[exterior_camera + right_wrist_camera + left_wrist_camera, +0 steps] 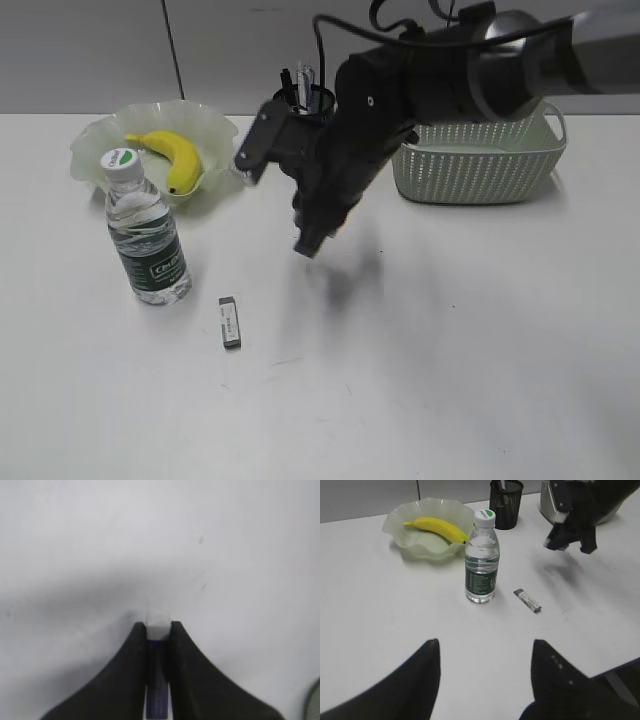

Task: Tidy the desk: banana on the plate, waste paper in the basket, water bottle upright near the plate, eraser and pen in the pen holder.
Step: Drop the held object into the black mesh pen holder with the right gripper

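My right gripper (305, 245) (159, 625) hangs above the middle of the white desk (450, 350), shut on a small white eraser (159, 630) with a dark blue sleeve. A second small grey-white eraser (230, 322) (527, 600) lies flat on the desk near the upright water bottle (148, 235) (481, 565). The banana (175, 155) (440, 528) lies in the pale green plate (215, 120) behind the bottle. The black mesh pen holder (318, 100) (506, 505), with pens (300, 78) in it, stands behind the right arm. My left gripper (485, 647) is open over bare desk. The waste paper is out of view.
The sage-green perforated basket (480, 170) stands at the back right, partly behind the right arm. The right arm reaches in from the upper right, across the pen holder. A grey wall rises behind the desk's far edge.
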